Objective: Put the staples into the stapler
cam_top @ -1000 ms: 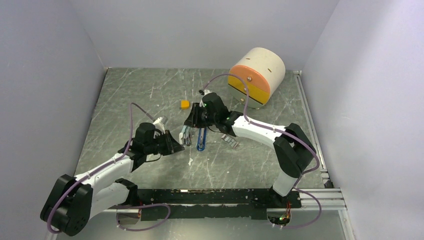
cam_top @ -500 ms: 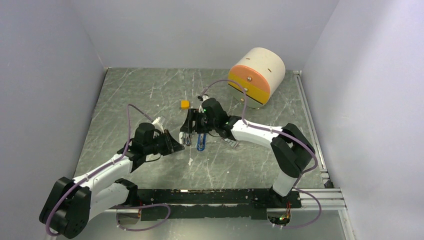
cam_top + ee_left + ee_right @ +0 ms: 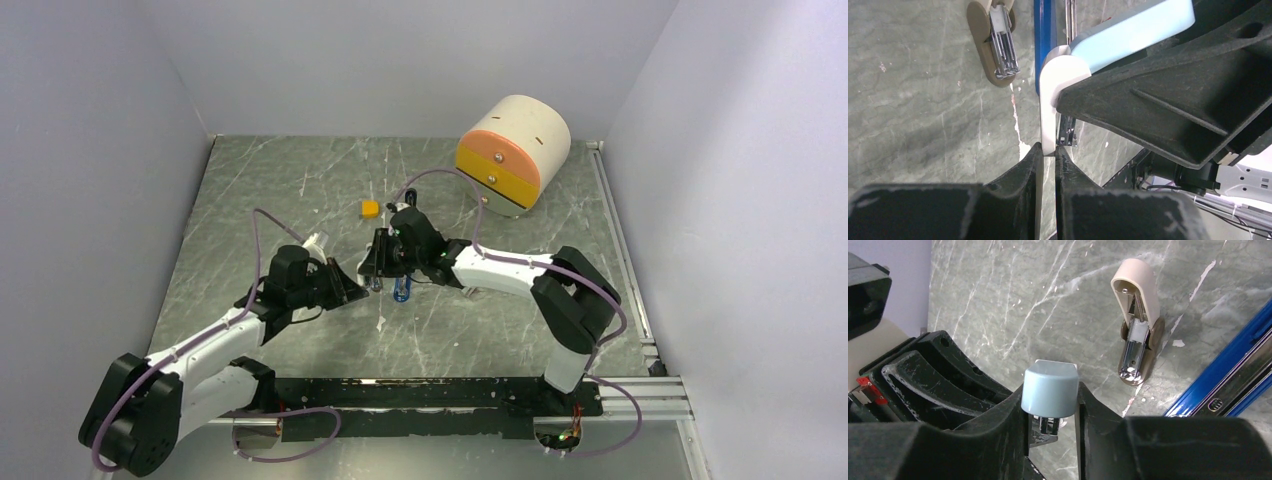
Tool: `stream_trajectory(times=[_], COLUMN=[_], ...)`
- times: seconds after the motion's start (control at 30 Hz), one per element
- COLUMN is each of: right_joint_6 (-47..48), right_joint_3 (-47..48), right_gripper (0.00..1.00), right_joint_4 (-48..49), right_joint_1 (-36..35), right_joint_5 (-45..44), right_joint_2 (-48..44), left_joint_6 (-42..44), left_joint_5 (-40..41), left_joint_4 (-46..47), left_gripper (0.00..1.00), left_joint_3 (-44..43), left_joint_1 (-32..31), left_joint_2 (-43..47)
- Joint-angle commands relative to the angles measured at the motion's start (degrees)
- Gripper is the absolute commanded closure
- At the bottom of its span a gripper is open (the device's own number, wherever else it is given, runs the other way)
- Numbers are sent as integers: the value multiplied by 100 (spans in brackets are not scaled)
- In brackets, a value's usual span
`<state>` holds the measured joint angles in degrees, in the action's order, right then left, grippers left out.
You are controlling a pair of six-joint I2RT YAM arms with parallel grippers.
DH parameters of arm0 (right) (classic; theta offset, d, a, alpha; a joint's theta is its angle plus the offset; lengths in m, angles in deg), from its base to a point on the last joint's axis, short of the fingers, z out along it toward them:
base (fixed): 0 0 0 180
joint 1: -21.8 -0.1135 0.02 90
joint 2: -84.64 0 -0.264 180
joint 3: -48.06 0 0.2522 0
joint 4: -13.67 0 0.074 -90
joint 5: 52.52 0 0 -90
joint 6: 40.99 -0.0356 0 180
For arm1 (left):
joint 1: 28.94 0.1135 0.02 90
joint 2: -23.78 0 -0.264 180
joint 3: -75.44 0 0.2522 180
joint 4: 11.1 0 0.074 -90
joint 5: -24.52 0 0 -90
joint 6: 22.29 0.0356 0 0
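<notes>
From above: finds the left gripper (image 3: 358,284) and the right gripper (image 3: 378,268) nose to nose at the middle of the desk (image 3: 300,190), the pale-blue stapler (image 3: 374,283) between their tips. Puts a blue stapler (image 3: 402,289) just right of them, an orange-yellow block (image 3: 370,208) farther back, a cream drawer box (image 3: 513,148) at the far right corner.

From the left wrist: shows the left jaws nearly pressed together, pinching a thin white part of the pale-blue stapler, with the right gripper's black fingers (image 3: 1148,95) clamped on its pale-blue part. Places a beige stapler (image 3: 995,42) lying open on the desk beyond, apart.

From the right wrist: shows the right jaws pinching the rounded pale-blue end, bright metal below it; beige stapler open on the desk, blue one at the right edge
</notes>
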<state>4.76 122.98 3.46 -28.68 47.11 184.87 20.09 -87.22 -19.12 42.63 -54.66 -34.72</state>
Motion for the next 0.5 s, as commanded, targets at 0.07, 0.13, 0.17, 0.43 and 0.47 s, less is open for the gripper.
stream_trajectory(times=[0.07, 0.13, 0.17, 0.43, 0.47], right_joint_6=[100, 170, 216, 679, 727], right_joint_3=[393, 497, 550, 1280, 1345], right_gripper=[74, 75, 76, 77, 77], right_joint_4=[-157, -224, -254, -891, -979], right_joint_1=[-72, -97, -109, -464, -545], right_joint_5=[-433, -592, -673, -1677, -1824], right_joint_2=[117, 174, 226, 698, 759], left_joint_6=[124, 184, 246, 365, 384], left_joint_5=[360, 739, 875, 2751, 2991], left_joint_4=[-137, -697, -884, -2900, -3076], left_gripper=[79, 71, 69, 44, 45], left_joint_3=[-167, -294, -344, -1183, -1301], left_joint_1=[-21, -21, -21, -21, -21], left_joint_2=[298, 433, 519, 1104, 1240])
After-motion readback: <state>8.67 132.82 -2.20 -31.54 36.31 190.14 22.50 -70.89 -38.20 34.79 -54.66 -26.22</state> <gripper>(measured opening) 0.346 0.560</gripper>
